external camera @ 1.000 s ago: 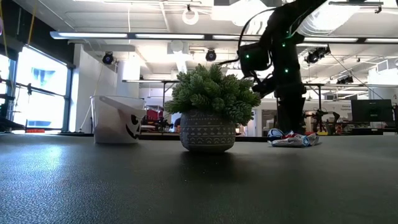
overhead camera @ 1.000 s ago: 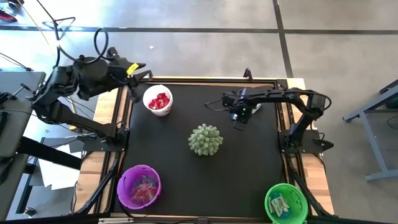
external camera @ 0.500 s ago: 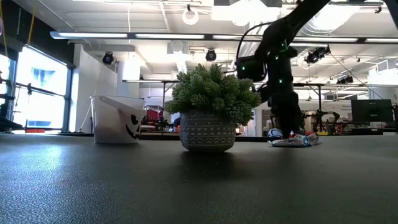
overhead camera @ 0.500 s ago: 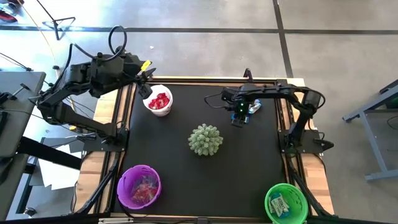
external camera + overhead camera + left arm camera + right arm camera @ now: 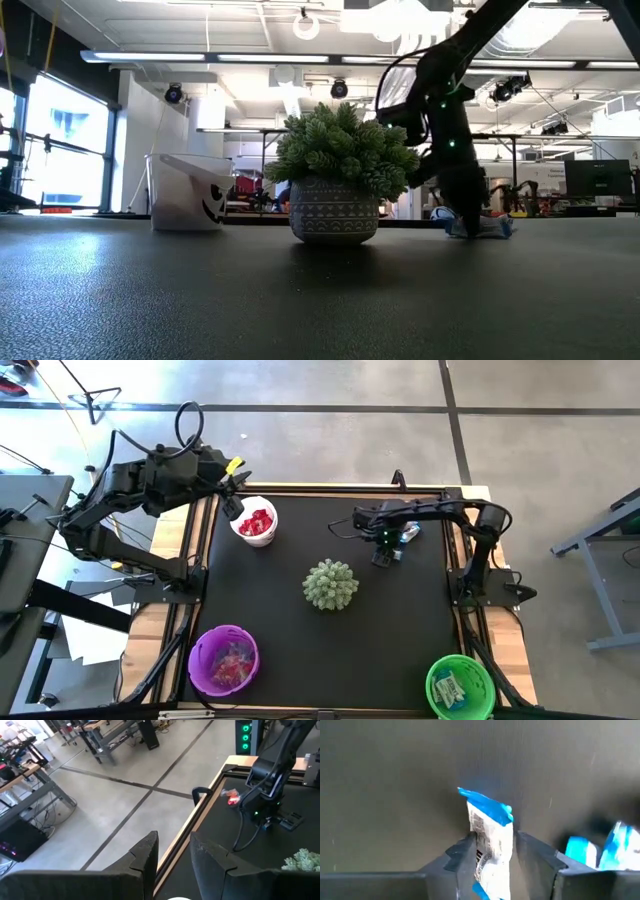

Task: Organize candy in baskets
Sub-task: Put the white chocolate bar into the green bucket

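Observation:
My right gripper (image 5: 492, 857) is down at the table's far right (image 5: 384, 552), shut on a blue-and-silver candy (image 5: 489, 837). More blue-and-silver candies (image 5: 592, 851) lie beside it on the mat, and a red one (image 5: 232, 800) shows in the left wrist view. My left gripper (image 5: 175, 855) hovers by the far-left rim of the white basket (image 5: 254, 521), which holds red candies, and is empty with a narrow gap between its fingers. The purple basket (image 5: 224, 660) stands at the near left. The green basket (image 5: 461, 686) stands at the near right. My right gripper has the blue-and-silver candy's two long sides (image 5: 476, 845) between its two fingers. The fingers come from above, pointing down, and lie along the candy. The candy's blue far end (image 5: 485, 802) sticks out past the fingertips. The candy is at the black mat; I cannot tell if it is lifted.
A spiky pale-green plant in a patterned pot (image 5: 331, 584) stands mid-table between the arms and partly hides my right arm in the low view (image 5: 335, 190). The black mat (image 5: 300, 640) is bare between the plant and the near baskets.
My right gripper has come down from above the candy pile to the table and now stands over one candy. My left gripper has shifted a little toward the table's right, nearer the white basket.

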